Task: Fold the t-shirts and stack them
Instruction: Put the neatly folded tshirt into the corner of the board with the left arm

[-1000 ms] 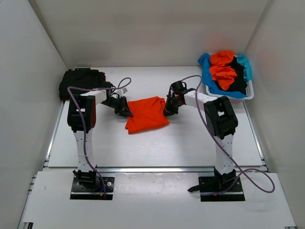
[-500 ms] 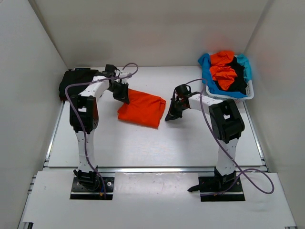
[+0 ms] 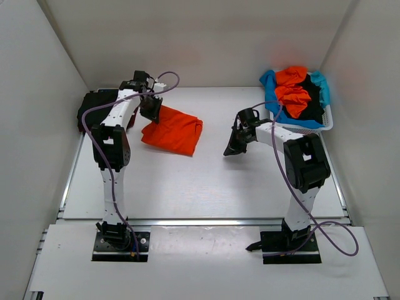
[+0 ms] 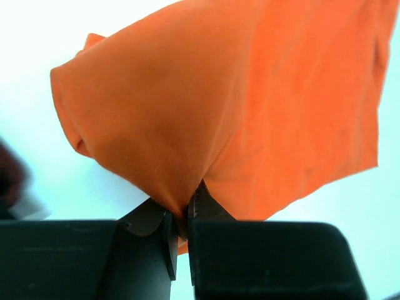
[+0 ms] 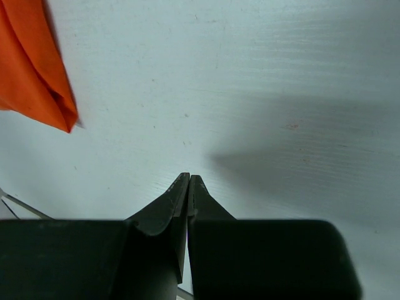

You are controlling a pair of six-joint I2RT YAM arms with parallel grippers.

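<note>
Top external: left tool pinches the far-left edge of the folded orange t-shirt, which lies left of centre on the table, near the dark folded pile. Right tool pressed together, well apart from it. Basket at far right holds loose t-shirts. Left wrist: fingers clamped on an orange fold. Right wrist: tips together, nothing between; orange corner at upper left.

Bright even overhead light, soft shadows, mild glare, wrist foregrounds blurred
</note>
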